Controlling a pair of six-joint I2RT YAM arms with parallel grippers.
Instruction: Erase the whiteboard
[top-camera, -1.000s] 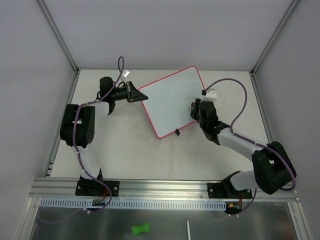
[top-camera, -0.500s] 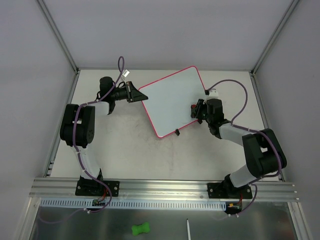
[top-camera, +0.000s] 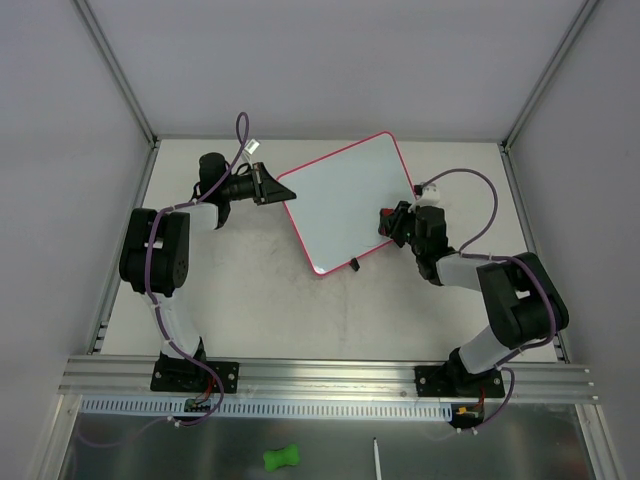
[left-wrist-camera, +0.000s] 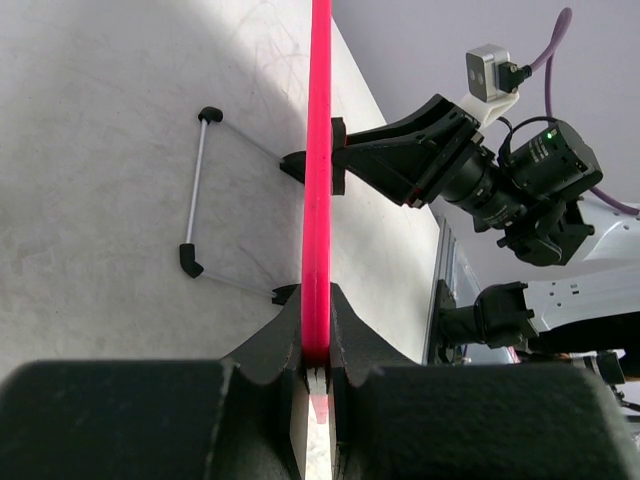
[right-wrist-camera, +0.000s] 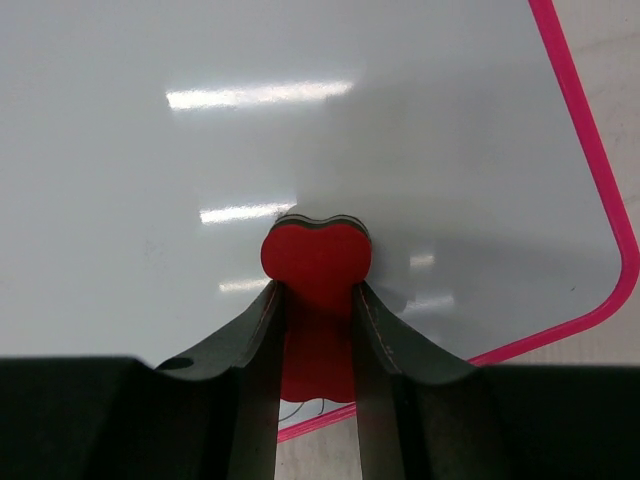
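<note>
The whiteboard (top-camera: 345, 205), white with a thin pink-red frame, lies tilted at the table's back middle. My left gripper (top-camera: 268, 187) is shut on the board's left corner; in the left wrist view the pink frame (left-wrist-camera: 318, 200) runs edge-on between its jaws. My right gripper (top-camera: 390, 222) is shut on a red bone-shaped eraser (right-wrist-camera: 316, 262), which presses on the white surface (right-wrist-camera: 250, 130) near the board's right edge. The surface around the eraser looks blank. A black clip (top-camera: 355, 265) sits on the board's near edge.
A thin wire stand with black tips (left-wrist-camera: 195, 190) lies on the table under the board. Grey enclosure walls and metal posts (top-camera: 120, 70) bound the table. A green object (top-camera: 282, 458) and a pen (top-camera: 377, 457) lie on the tray below the rail.
My right gripper has come down a little with the eraser and turned, and the right forearm has swung and folded in closer. The left gripper and the board have stayed still.
</note>
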